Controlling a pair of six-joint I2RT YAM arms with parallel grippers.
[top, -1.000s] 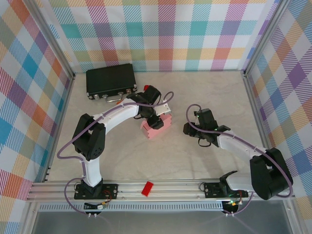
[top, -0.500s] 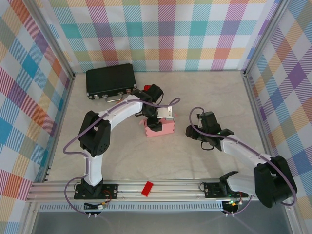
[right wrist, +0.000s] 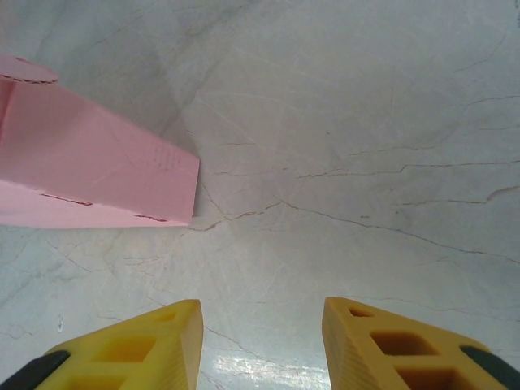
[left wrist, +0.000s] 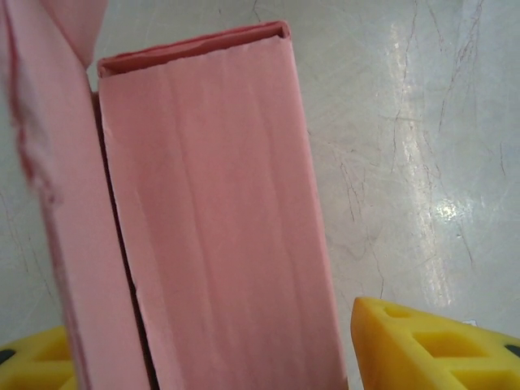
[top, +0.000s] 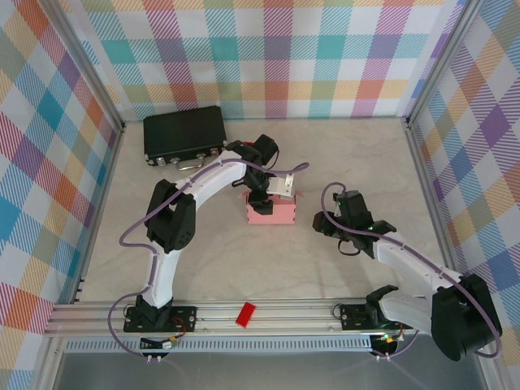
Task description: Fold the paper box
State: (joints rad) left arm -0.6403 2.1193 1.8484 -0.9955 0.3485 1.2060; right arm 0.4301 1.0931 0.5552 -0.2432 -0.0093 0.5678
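Black case (top: pixel 184 134) at the far left of the table (top: pixel 211 260), close to the back wall. Small red piece (top: pixel 244 314) lies on the metal rail at the near edge, between the two arm bases.

Left gripper (top: pixel 260 201) reaches over the middle of the table, directly above the paper box (top: pixel 272 214). Wrist view: box (left wrist: pixel 219 219) fills the space between the yellow fingers (left wrist: pixel 422 349), one on each side of it. Fingers stand apart. Cannot tell whether they press on the card or sit just clear of it. A loose pink flap hangs along the box's left side, with a dark slit between flap and body.

Box is pale pink, folded into a small block, resting on the table near its centre.

Right gripper (top: pixel 324 222) is to the right of the box, apart from it, low over bare table. Wrist view: fingers (right wrist: pixel 138 345) spread, nothing between them; box corner (right wrist: pixel 89 162) lies ahead and to the left.
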